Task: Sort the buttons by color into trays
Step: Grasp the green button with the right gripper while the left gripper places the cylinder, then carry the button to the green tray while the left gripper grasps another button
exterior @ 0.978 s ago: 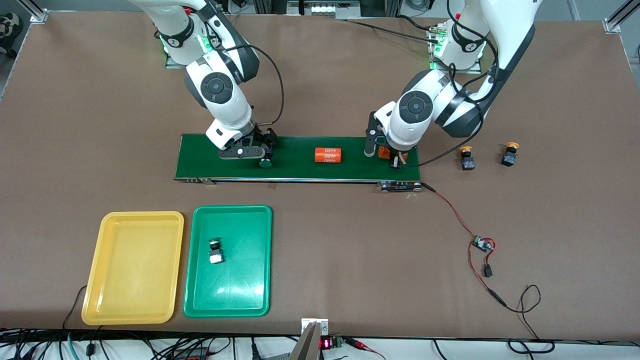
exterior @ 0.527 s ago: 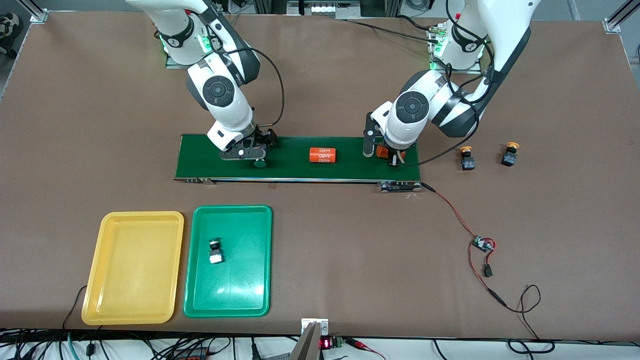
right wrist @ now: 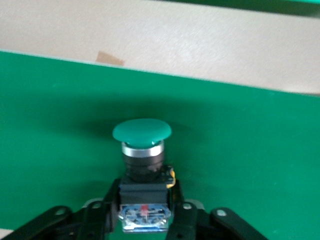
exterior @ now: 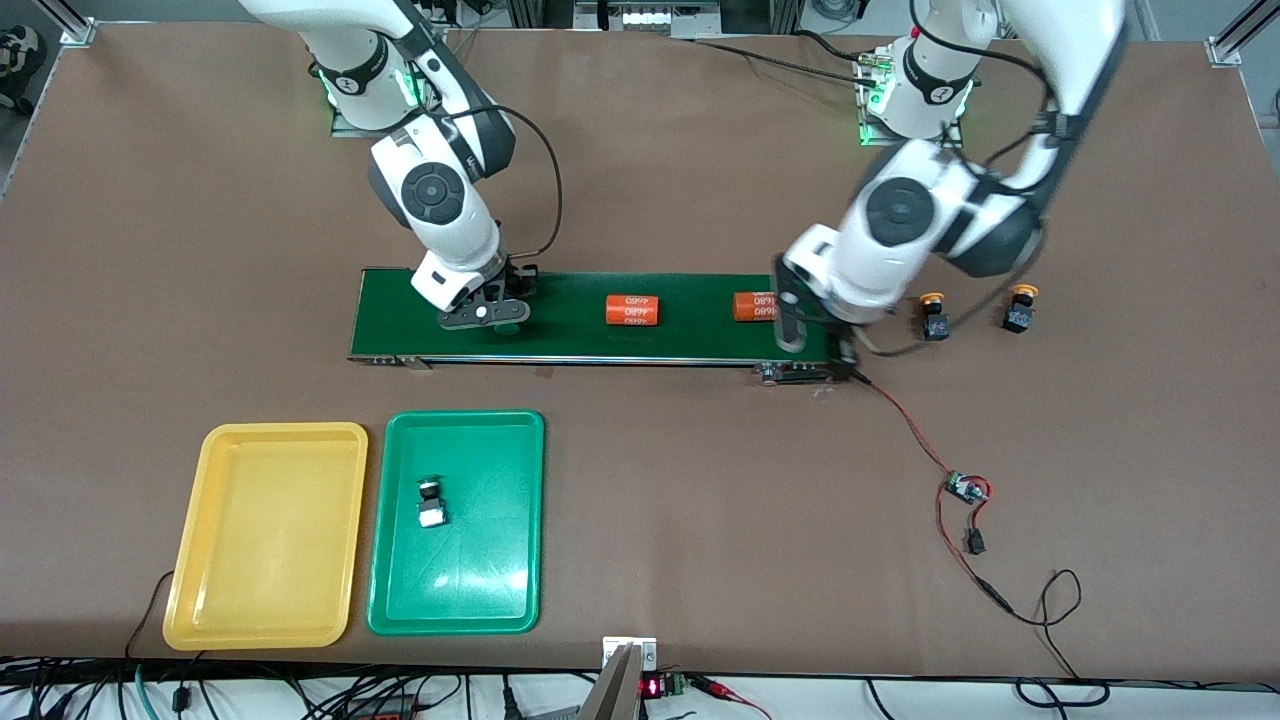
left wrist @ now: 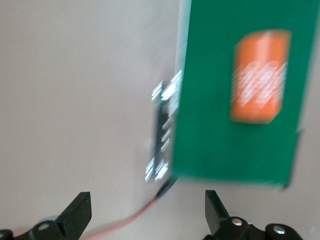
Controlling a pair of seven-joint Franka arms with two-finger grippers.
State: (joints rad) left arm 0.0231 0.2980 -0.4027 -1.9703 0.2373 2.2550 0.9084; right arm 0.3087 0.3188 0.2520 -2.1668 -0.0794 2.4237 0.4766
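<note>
While right gripper (right wrist: pixel 145 220) clamps green button (right wrist: pixel 142 150), cap points away from fingers.

The green tray (exterior: pixel 458 600) and yellow tray (exterior: pixel 262 620) look like smooth glossy plastic, the green one showing bright glare at about 5 o'clock on its floor. The belt (exterior: pixel 570 340) is matt dark green. The table (exterior: pixel 700 520) is matt brown, with a fine even texture. The green button (right wrist: pixel 142 131) has a smooth satin cap above a shiny metal-looking ring. The orange cylinder (exterior: pixel 633 310) looks smooth, with white print
</note>
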